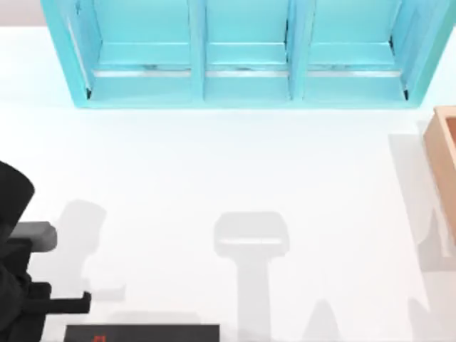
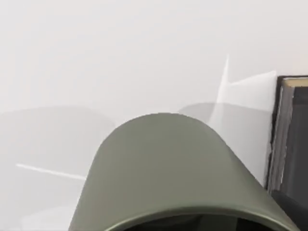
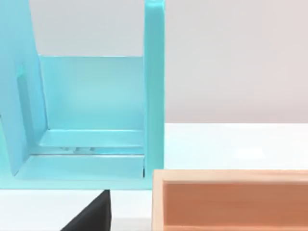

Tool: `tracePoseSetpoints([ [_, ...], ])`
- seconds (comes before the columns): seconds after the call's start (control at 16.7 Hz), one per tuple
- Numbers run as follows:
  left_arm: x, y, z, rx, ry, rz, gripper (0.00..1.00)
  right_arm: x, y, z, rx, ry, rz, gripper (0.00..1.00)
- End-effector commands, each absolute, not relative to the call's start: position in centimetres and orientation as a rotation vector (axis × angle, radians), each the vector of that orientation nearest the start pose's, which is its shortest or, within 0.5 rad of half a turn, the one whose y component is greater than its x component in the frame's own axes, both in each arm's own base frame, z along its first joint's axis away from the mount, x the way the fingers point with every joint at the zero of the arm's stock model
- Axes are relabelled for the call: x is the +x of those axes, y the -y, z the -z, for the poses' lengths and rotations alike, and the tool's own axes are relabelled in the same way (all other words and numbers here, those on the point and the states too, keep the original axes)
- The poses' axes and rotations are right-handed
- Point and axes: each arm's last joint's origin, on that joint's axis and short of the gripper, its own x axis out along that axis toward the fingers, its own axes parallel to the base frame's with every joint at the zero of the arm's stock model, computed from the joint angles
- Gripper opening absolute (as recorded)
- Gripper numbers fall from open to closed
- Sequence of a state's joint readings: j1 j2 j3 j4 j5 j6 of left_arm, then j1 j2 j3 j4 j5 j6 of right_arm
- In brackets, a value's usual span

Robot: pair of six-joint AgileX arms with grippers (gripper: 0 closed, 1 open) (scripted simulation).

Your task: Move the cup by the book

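While carried low at seven o'clock beside the flat black book, olive-green ceramic cup not yet set down; left gripper jaws' state cannot tell; release remains.

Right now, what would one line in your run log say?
left arm: table's near-left edge | cup: close under left wrist camera | book: flat, beside the cup | right arm: parked

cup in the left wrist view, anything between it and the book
Nothing visible does. In the left wrist view the grey-green cup sits close to the camera, with bare white table running across to the black book at the side.
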State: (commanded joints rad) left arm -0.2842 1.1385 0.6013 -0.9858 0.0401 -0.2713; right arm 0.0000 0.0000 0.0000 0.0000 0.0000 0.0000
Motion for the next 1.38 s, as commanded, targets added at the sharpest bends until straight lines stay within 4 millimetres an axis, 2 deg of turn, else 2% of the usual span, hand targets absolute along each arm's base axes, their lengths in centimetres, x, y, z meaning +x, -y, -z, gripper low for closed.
tracePoseSetpoints([
  [0.24, 15.41, 4.6, -16.52, -0.023, -1.536, 0.055, 0.0, 10.57, 0.12, -16.0, 0.0, 0.0, 0.0, 1.0],
  [1.02, 15.41, 4.6, -16.52, -0.023, -1.536, 0.055, 0.98, 10.57, 0.12, -16.0, 0.0, 0.0, 0.0, 1.0],
  [1.38, 15.41, 4.6, -16.52, -0.023, -1.536, 0.055, 1.0, 10.57, 0.12, -16.0, 0.0, 0.0, 0.0, 1.0],
])
